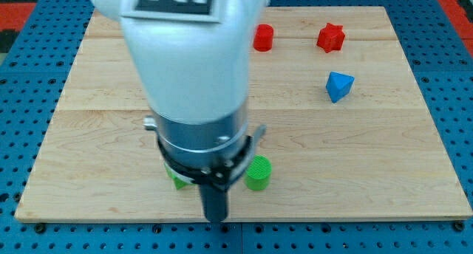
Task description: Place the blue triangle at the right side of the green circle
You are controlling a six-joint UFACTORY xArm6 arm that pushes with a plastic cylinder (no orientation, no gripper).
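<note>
Nearest the camera stands the arm, a broad white housing (185, 55) with a black-and-white marker patch on top, narrowing into a grey collar and a dark rod that drops to my tip (216, 218) at the view's bottom edge of the table (96, 136). That end effector has no jaws to open or close and holds nothing; it is only the rod, and whether its end touches the wood cannot be made out.

Taking the green circle (258, 173) as the landmark: my tip sits just to its left and a little lower in the view, near but apart from it. A second green block (178, 179) peeps out on the far side of the rod, left of the circle (its shape is mostly hidden by the arm). The blue triangle (339, 86) lies well apart from the circle, up and to the view's right. Higher still, near the table's top edge, are a red cylinder (263, 38), almost straight above the circle, and a red star (330, 38) further right.

The table is a pale wooden board with visible plank seams, resting on a blue perforated base (451, 99) that frames it on all sides.
</note>
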